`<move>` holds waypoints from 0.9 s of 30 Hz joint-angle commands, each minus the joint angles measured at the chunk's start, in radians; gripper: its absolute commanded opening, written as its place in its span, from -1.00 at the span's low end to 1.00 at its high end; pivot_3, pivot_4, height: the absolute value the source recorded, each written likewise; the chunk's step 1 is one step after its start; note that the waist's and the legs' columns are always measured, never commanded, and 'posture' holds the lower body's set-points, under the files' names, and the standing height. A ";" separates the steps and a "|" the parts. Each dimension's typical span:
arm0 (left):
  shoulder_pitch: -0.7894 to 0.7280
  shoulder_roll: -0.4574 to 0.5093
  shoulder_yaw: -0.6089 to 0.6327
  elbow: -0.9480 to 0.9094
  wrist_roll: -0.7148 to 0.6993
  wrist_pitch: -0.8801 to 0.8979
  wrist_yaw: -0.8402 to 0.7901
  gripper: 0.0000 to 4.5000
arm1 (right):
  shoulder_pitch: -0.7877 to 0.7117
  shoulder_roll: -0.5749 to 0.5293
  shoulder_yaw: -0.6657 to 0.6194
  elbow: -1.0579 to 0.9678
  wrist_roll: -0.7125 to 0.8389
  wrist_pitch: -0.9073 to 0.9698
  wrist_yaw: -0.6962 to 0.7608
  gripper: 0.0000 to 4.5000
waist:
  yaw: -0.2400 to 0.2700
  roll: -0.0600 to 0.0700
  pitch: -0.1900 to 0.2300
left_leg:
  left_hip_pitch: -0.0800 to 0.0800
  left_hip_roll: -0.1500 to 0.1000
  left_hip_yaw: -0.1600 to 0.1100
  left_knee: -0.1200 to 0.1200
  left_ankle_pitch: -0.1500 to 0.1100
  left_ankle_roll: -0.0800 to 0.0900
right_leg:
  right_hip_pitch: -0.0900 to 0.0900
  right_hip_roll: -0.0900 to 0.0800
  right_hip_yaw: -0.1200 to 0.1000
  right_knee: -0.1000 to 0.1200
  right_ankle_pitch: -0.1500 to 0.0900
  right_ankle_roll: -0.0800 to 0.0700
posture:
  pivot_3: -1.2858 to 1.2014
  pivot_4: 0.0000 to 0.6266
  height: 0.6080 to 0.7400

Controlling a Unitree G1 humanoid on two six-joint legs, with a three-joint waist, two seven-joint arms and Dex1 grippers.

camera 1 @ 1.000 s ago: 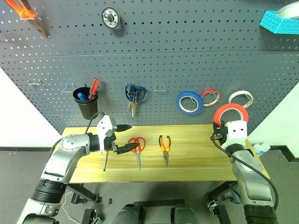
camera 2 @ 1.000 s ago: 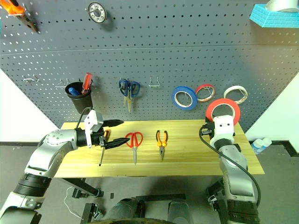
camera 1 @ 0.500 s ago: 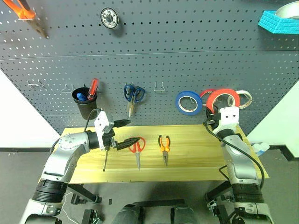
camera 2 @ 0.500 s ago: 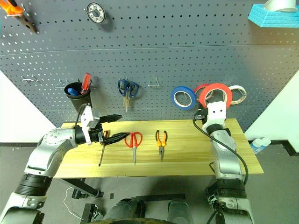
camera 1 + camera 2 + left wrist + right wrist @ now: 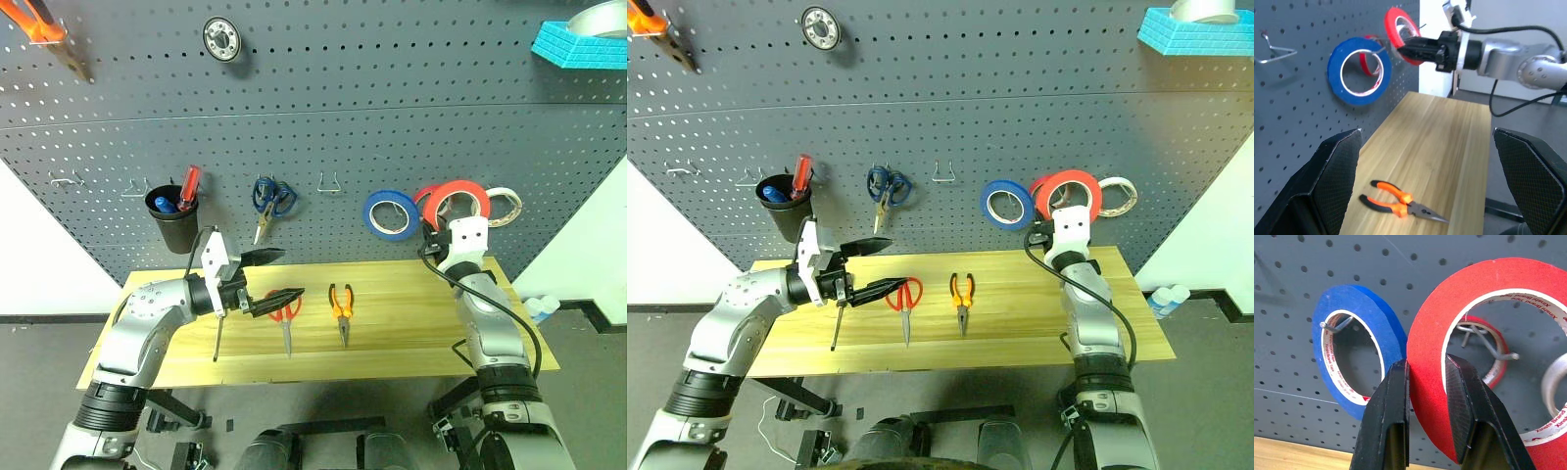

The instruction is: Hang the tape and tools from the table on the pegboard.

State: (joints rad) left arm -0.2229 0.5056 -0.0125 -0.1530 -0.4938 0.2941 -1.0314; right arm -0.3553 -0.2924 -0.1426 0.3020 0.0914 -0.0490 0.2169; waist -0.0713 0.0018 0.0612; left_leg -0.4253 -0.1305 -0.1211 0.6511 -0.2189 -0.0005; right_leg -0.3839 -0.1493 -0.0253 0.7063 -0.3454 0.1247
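My right gripper is shut on the rim of the red tape and holds it upright close against the pegboard. Through the tape's hole I see a wire hook with a small red-rimmed roll on it. I cannot tell whether the hook reaches into the tape. On the table lie the slim screwdriver, the red-handled scissors and the pliers. My left gripper is open, hovering level just left of the scissors, above the screwdriver.
On the board hang a blue roll, a whitish roll, blue-handled scissors and a black cup with a red-handled screwdriver. Bare hooks sit between the scissors and the rolls. A turquoise block is mounted high right.
My right gripper has carried the red tape up and left, from over the table's right end to the board in front of the small roll's hook. The left gripper has risen slightly.
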 commanded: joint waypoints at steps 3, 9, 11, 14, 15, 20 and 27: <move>-0.022 -0.005 0.013 -0.029 -0.021 -0.012 -0.004 1.00 | -0.067 0.007 0.003 0.058 0.005 -0.073 0.022 -0.70 | 0.000 0.000 0.000 | 0.000 0.000 0.000 0.000 0.000 0.000 | 0.000 0.000 0.000 0.000 0.000 0.000 | -0.01 -1.00 0.11; -0.020 -0.001 0.018 -0.035 -0.017 -0.010 0.002 1.00 | -0.126 0.015 0.005 0.159 0.003 -0.122 0.033 -0.70 | -0.001 0.000 0.000 | 0.000 0.000 0.000 0.000 0.000 0.000 | 0.000 0.000 0.000 0.001 0.000 0.000 | 0.00 -1.00 0.11; -0.017 0.003 0.022 -0.040 -0.018 -0.007 0.005 1.00 | -0.144 0.017 0.004 0.193 0.008 -0.139 0.041 -0.70 | 0.000 0.000 0.000 | 0.000 0.000 0.000 0.000 0.000 0.000 | 0.000 0.000 0.000 0.001 0.000 0.000 | 0.00 -1.00 0.11; -0.013 0.006 0.025 -0.048 -0.020 -0.003 0.008 1.00 | -0.168 0.015 -0.001 0.249 0.008 -0.167 0.043 -0.70 | 0.000 0.000 0.000 | 0.000 0.000 0.000 0.000 0.000 -0.001 | 0.000 0.000 0.000 0.001 0.000 0.000 | 0.01 -1.00 0.11; -0.011 0.007 0.027 -0.051 -0.021 -0.002 0.009 1.00 | -0.180 0.014 -0.004 0.274 0.008 -0.178 0.043 -0.70 | 0.000 0.000 0.000 | 0.000 0.000 0.000 0.000 0.000 -0.001 | 0.000 0.000 0.000 0.001 0.000 0.000 | 0.01 -1.00 0.11; -0.011 0.010 0.038 -0.065 -0.031 0.000 0.019 1.00 | -0.227 0.009 -0.008 0.371 0.002 -0.228 0.040 -0.70 | 0.000 0.000 0.000 | 0.000 0.000 0.000 0.001 0.001 -0.001 | 0.000 0.000 0.000 0.002 0.000 0.000 | 0.02 -1.00 0.11; -0.011 0.006 0.045 -0.072 -0.037 -0.007 0.026 1.00 | -0.266 0.004 -0.006 0.450 -0.006 -0.273 0.035 -0.70 | 0.001 0.000 0.000 | 0.000 0.000 0.000 0.001 0.001 -0.002 | -0.001 0.000 0.000 0.003 0.000 0.000 | 0.03 -1.00 0.11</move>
State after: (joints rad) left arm -0.2278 0.5077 0.0117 -0.1978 -0.5132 0.2985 -1.0089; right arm -0.5836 -0.2795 -0.1420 0.7596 0.0888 -0.2850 0.2572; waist -0.0707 0.0016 0.0609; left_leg -0.4252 -0.1306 -0.1213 0.6520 -0.2178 -0.0020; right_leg -0.3847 -0.1491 -0.0249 0.7096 -0.3454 0.1246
